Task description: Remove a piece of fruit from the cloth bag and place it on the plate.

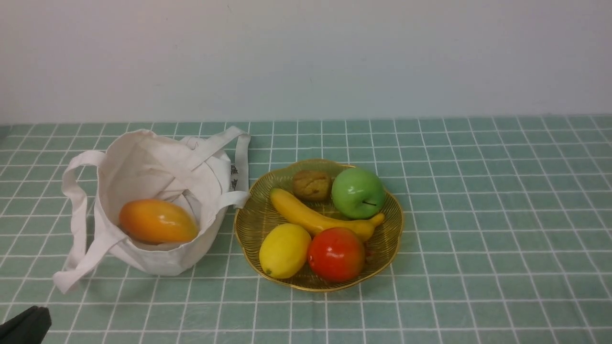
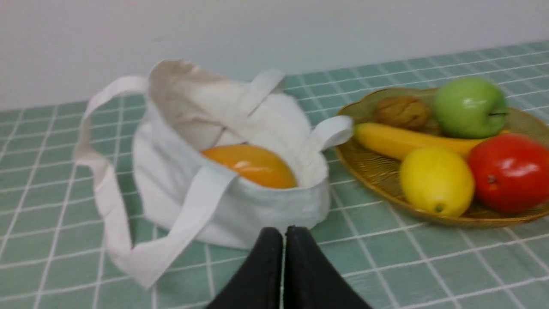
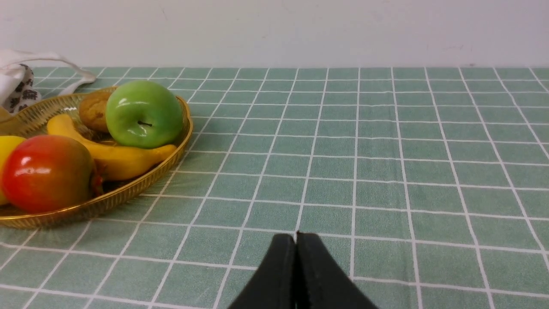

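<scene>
Sitting closed, left claw point(image 2: 283, 234) faces cloth bag point(image 2: 257, 210), right claw point(image 3: 296, 235) tablecloth point(image 3: 364, 163) beside plate point(image 3: 128, 192).

Off-white cloth bag point(image 1: 143, 157), golden plate point(image 1: 248, 224), green checked tablecloth point(image 1: 478, 215)

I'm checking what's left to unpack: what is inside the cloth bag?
One glossy orange mango lies inside the cloth bag. Whatever might sit beneath it or behind the bag's near wall is covered.
</scene>
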Available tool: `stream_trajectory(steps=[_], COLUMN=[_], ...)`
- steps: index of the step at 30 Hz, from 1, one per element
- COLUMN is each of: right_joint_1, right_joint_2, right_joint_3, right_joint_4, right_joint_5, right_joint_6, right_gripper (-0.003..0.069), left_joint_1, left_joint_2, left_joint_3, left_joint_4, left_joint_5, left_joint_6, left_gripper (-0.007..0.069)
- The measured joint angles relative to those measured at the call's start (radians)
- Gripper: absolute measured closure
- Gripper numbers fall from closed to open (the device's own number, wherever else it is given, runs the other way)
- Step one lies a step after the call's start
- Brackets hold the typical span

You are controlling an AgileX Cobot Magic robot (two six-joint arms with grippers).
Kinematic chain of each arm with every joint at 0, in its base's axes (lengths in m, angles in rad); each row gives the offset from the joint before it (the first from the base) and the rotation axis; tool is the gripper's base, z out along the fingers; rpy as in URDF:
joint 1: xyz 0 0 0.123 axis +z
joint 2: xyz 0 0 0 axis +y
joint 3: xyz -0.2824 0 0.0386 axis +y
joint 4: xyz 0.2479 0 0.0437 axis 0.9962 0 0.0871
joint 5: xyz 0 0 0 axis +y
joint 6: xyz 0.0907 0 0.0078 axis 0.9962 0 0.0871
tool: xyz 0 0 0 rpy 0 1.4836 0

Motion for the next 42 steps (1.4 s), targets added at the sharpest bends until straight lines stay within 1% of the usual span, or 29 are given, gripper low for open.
stream_trajectory(steps=[3,5,10,20,42], right_joint_1=[0.000,0.000,0.000,0.000,0.000], right_joint_2=[0.000,0.000,0.000,0.000,0.000], right_joint_3=[0.000,0.000,0.000,0.000,0.000], right_joint_4=[0.000,0.000,0.000,0.000,0.000], right_joint_5=[0.000,0.000,0.000,0.000,0.000], right_joint_6=[0.000,0.000,0.000,0.000,0.000], right_gripper=[0.0674,0.0674,0.0674,0.0674,0.0674], left_joint_1=[0.091,0.116,0.120,0.121,0.121], left_joint_2=[-0.050,-0.093,-0.134,-0.134,-0.134], left_joint_3=[0.063,0.096,0.141,0.141,0.141], left_joint_4=[0.023,0.036,0.046,0.046,0.046], left_joint_5=[0.000,0.001,0.001,0.039,0.039], left_joint_6=[-0.004,-0.005,-0.012,-0.021,-0.021], left_gripper=[0.0632,0.0632,0.0632,0.0632,0.0632])
